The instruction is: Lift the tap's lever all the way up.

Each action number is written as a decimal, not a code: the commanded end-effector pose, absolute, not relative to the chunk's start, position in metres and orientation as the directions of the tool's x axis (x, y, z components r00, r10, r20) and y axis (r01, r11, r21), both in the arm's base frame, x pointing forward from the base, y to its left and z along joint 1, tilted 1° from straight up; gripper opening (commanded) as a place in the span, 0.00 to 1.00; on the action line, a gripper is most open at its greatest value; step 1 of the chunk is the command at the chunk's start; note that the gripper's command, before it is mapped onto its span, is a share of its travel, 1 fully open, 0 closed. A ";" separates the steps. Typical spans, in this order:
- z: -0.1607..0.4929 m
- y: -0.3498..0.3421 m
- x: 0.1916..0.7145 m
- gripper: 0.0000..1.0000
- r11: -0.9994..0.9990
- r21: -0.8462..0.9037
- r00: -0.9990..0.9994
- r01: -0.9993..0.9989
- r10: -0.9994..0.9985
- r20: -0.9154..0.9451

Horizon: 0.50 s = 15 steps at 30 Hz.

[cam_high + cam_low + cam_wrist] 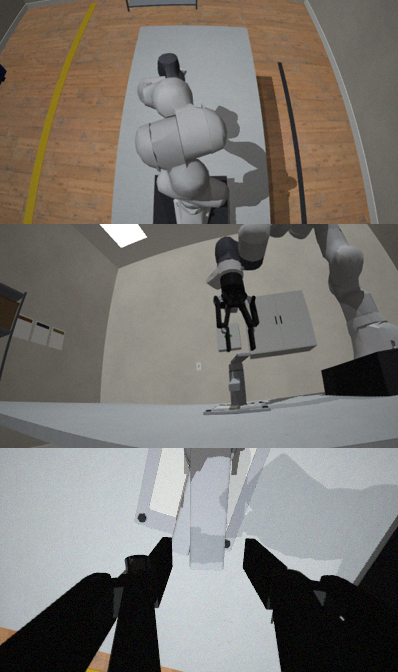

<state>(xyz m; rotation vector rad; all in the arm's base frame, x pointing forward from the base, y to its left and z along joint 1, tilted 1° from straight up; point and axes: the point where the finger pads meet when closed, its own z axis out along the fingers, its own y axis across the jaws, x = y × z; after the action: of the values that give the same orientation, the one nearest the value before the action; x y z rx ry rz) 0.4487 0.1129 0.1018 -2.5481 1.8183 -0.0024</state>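
Note:
The grey tap (238, 383) stands upright on its flat base plate (238, 409) (148, 503) on the table. Its top bar, the lever (240, 356) (206, 523), juts out near the top of the column. My gripper (240, 348) (208, 552) hangs straight down just above the lever's end, with one black finger on each side of it and a gap on both sides. The fingers are partly open and hold nothing. In the overhead view the arm hides the gripper and the tap; only the dark wrist (168, 65) shows.
The grey table (207, 52) (138, 424) carries the tap and the robot's black base block (363, 376) (160, 204). A wall cabinet (287, 321) is behind the tap. Wooden floor with a yellow line (52, 114) surrounds the table.

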 end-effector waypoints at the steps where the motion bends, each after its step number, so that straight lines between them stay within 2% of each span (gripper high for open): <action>1: 0.099 0.112 0.449 0.48 -0.321 -0.011 0.321 -0.947 -0.947 -0.004; 15: 0.086 0.112 0.449 0.48 -0.321 -0.011 0.321 -0.947 -0.947 -0.004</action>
<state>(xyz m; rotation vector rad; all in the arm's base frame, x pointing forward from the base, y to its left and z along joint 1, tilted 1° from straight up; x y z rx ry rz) 0.4483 0.1126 0.0903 -2.5530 1.8143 0.0023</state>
